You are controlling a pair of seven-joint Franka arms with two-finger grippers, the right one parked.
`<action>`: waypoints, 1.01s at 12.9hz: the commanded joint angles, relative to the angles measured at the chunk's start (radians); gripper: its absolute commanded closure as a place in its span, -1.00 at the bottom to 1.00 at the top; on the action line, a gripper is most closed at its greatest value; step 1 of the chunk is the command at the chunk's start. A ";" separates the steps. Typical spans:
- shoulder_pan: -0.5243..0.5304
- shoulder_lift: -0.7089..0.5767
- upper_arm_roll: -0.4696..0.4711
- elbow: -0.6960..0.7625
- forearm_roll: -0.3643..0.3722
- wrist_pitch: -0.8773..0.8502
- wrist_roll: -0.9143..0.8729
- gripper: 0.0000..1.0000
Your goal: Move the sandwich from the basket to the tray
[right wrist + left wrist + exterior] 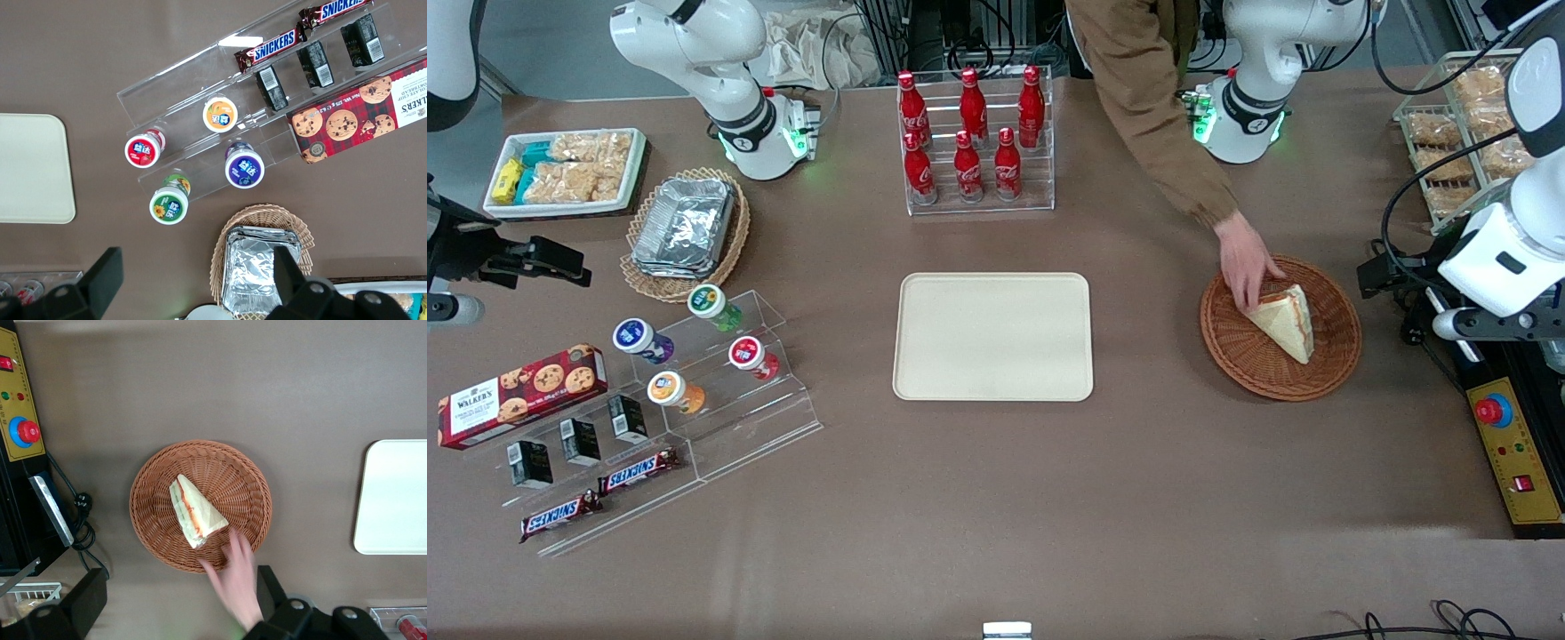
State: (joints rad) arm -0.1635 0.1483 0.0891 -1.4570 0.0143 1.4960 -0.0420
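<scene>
1 sandwich lies in the basket directly below our gripper, a person's hand touching it; our fingers are open.

Table (brown) with tray, basket

Overhead front; wrists look straight down.

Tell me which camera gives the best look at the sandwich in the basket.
The left wrist view: it looks straight down on the sandwich in the basket, unobstructed. In the front view a person's hand touches the sandwich. The right wrist view misses it. The gripper hangs high above the basket, toward the working arm's end.
</scene>
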 commanded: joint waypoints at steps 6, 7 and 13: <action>0.009 0.013 0.000 -0.008 -0.011 -0.013 -0.107 -1.00; 0.009 -0.010 0.000 -0.046 -0.011 0.024 -0.216 -1.00; 0.022 -0.294 0.029 -0.639 -0.007 0.436 -0.497 -1.00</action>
State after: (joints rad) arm -0.1484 -0.0097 0.1166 -1.8665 0.0077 1.7919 -0.4462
